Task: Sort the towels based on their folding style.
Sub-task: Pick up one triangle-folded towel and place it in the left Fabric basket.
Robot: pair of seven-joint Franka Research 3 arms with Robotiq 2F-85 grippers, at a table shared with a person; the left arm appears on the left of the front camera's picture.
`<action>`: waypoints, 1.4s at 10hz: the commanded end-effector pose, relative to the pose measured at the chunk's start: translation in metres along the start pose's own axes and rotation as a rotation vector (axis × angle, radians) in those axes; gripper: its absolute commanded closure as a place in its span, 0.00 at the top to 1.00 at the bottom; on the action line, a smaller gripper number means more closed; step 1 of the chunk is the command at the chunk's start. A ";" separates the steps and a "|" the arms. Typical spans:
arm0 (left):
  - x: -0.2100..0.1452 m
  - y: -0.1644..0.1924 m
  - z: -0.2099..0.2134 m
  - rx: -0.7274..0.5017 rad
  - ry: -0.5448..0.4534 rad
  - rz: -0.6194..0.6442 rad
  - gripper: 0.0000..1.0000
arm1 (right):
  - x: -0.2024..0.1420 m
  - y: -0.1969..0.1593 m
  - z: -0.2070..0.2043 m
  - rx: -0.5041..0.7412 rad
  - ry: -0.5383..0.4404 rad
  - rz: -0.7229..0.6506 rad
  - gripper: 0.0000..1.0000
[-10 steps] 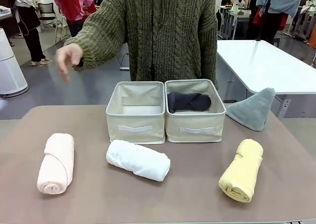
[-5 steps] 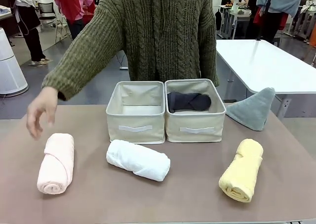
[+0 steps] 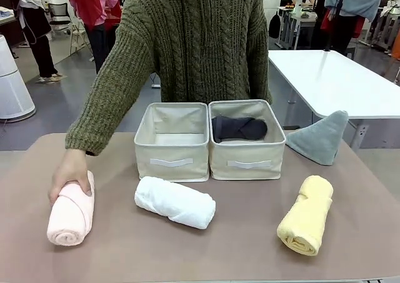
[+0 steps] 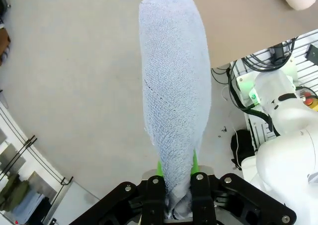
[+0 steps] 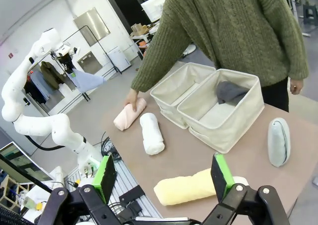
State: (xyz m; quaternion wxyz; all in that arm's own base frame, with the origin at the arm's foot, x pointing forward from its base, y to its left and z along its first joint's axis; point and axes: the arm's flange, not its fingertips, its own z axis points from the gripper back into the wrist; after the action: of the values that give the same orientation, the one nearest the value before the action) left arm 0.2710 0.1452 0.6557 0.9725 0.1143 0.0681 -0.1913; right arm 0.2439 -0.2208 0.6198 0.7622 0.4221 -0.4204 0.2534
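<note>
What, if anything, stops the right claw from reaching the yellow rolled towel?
Nothing visible, so probably yes: the right claw is open, the yellow towel lies just ahead of it on bare table. The person's hand rests far off, on the pink towel.

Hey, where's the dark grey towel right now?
In the front view, the dark grey towel lies inside the right bin, just right of centre, beside the left bin.

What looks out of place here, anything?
The light blue towel is off the table: the left gripper has its jaws shut on one end, and it hangs over bare floor. The rest looks orderly; a hand rests on the pink towel.
</note>
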 end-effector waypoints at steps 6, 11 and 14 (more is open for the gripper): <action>0.002 0.002 0.001 -0.010 -0.009 -0.001 0.17 | 0.003 0.000 0.000 0.013 -0.019 0.017 1.00; 0.002 0.002 0.001 -0.010 -0.009 -0.001 0.17 | 0.003 0.000 0.000 0.013 -0.019 0.017 1.00; 0.005 0.003 0.001 -0.023 -0.010 0.000 0.17 | 0.003 0.000 0.000 0.013 -0.019 0.017 1.00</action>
State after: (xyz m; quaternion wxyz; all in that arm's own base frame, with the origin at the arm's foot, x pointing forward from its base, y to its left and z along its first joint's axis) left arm 0.2773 0.1455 0.6564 0.9740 0.1020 0.0660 -0.1910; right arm 0.2439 -0.2208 0.6198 0.7621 0.4220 -0.4204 0.2536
